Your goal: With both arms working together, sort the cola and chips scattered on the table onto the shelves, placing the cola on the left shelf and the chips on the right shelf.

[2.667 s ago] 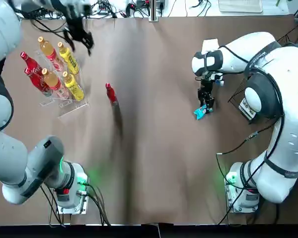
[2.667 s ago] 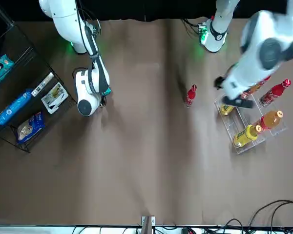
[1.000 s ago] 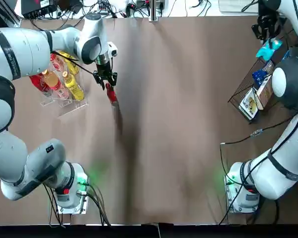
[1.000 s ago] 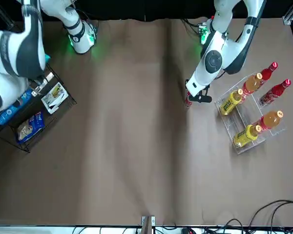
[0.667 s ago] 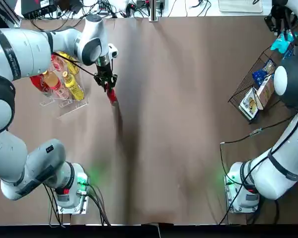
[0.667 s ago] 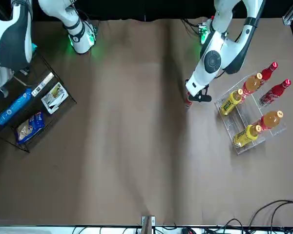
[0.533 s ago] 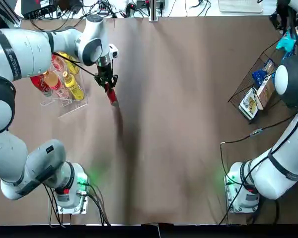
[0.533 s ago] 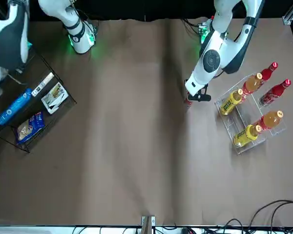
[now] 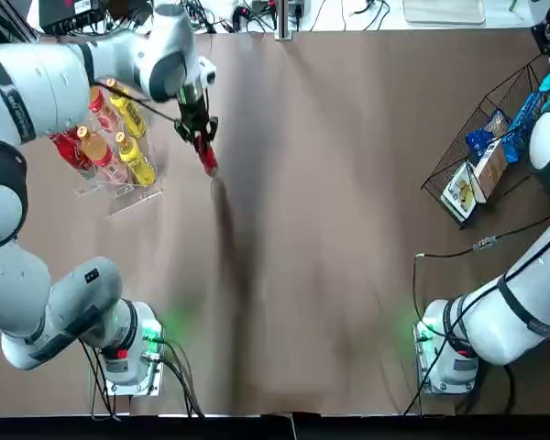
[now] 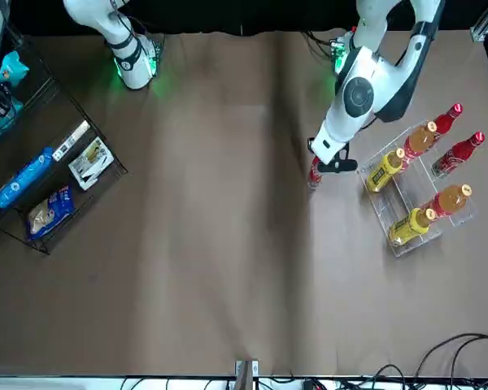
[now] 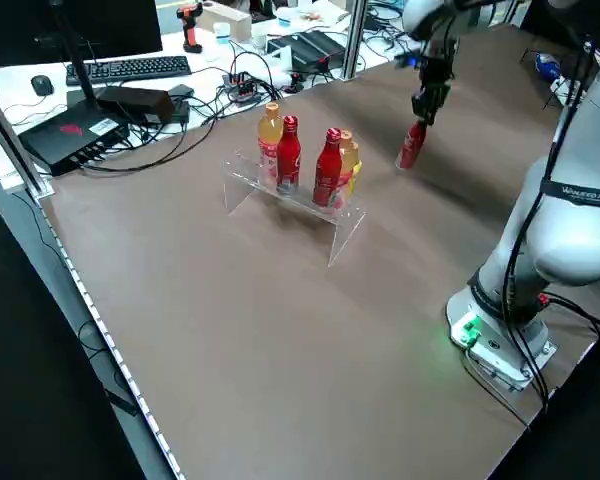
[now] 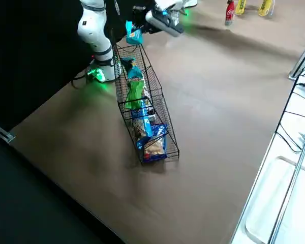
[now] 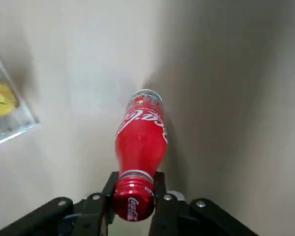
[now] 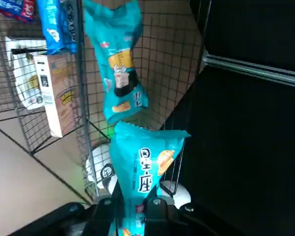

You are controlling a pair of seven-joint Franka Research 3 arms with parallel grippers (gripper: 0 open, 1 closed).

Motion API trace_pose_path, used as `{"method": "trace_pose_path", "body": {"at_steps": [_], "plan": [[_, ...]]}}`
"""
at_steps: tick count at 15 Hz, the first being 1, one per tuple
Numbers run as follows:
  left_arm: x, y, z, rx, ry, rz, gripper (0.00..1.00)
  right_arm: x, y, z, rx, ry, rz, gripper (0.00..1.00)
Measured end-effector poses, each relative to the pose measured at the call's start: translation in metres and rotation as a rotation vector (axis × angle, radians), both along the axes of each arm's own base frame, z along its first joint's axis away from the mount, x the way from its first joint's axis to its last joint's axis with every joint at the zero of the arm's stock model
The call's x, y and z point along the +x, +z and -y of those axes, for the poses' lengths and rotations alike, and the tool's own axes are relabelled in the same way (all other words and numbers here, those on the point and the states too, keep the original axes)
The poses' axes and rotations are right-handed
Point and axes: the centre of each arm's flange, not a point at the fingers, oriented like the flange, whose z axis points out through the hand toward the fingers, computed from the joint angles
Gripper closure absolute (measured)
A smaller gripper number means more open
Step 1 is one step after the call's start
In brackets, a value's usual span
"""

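My left gripper (image 13: 133, 191) is shut on the red cap of a cola bottle (image 13: 140, 140), which hangs tilted just above the table (image 9: 348, 229), right of the left shelf (image 9: 119, 194). The same cola (image 9: 207, 161) shows in the top view. Two more cola bottles (image 10: 462, 152) stand in that clear rack. My right gripper (image 14: 132, 209) is shut on a cyan chips packet (image 14: 143, 172) and holds it over the upper end of the right shelf (image 12: 153, 114). Another cyan packet (image 14: 120, 73) and a green one (image 12: 136, 94) lie in that wire rack.
Orange-capped and yellow bottles (image 10: 411, 226) share the clear rack with the colas. Dark blue bags and a box (image 9: 489, 168) fill the lower part of the wire rack. Cables and a keyboard (image 11: 125, 70) lie beyond the table's far edge.
My left gripper has closed on the cola's cap and raised it off the table. My right arm has carried the cyan packet farther out over the wire rack.
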Motion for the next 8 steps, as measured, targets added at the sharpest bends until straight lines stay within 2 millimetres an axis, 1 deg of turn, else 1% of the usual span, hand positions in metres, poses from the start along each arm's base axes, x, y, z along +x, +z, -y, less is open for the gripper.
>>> {"method": "trace_pose_path", "body": {"at_steps": [2,3,4,6,8], "plan": [[0.016,0.039,-0.002,0.019,0.008,-0.001,0.68,-0.001,-0.016,0.009,0.006,-0.009,-0.021,0.81],[0.025,0.059,-0.007,0.037,0.011,0.006,0.68,-0.001,-0.025,0.010,0.008,-0.007,-0.031,0.81],[0.040,0.096,-0.022,0.090,0.011,0.024,0.68,-0.001,-0.039,0.011,0.011,-0.002,-0.047,0.81],[0.051,0.130,-0.039,0.137,-0.004,0.034,0.68,-0.001,-0.047,0.011,0.013,0.002,-0.057,0.79],[0.060,0.166,-0.063,0.161,-0.015,0.030,0.68,-0.001,-0.050,0.011,0.014,0.002,-0.060,0.77]]}}
